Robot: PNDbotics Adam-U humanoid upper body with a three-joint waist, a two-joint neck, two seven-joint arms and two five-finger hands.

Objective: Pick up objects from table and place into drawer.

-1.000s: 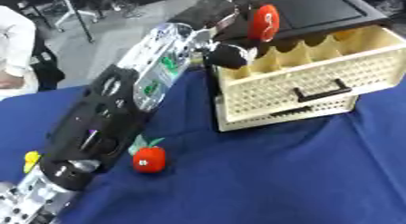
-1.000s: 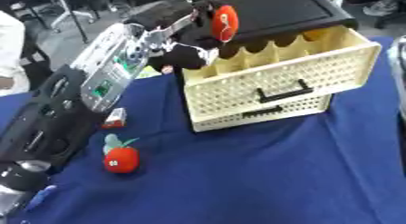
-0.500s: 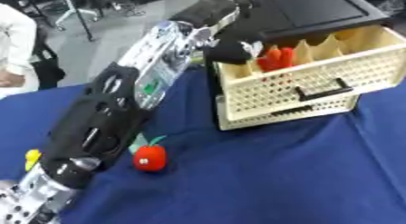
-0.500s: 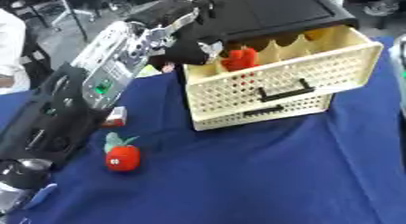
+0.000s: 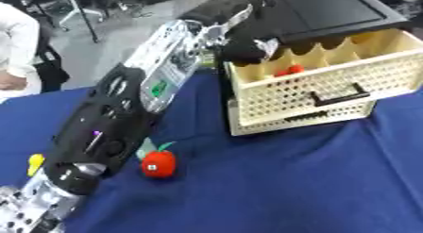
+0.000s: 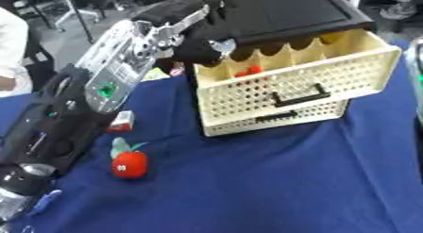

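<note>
In the open drawer (image 6: 330,67), a red thing (image 6: 248,70) lies.
Your left hand (image 5: 227,12) hovers above it, fingers (image 5: 216,25) spread, holding nothing.

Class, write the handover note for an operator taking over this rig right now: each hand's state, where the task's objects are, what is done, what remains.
Left hand: above the rear left corner of the open top drawer, holding nothing; its fingers are hard to read.
Right hand: not in view.
Done: one red object lies inside the open drawer.
Left: the red tomato-like toy with a green leaf sits on the blue tablecloth. A small red-and-white item lies beside the arm, and a yellow piece at the left edge.
Lower drawer is closed.
</note>
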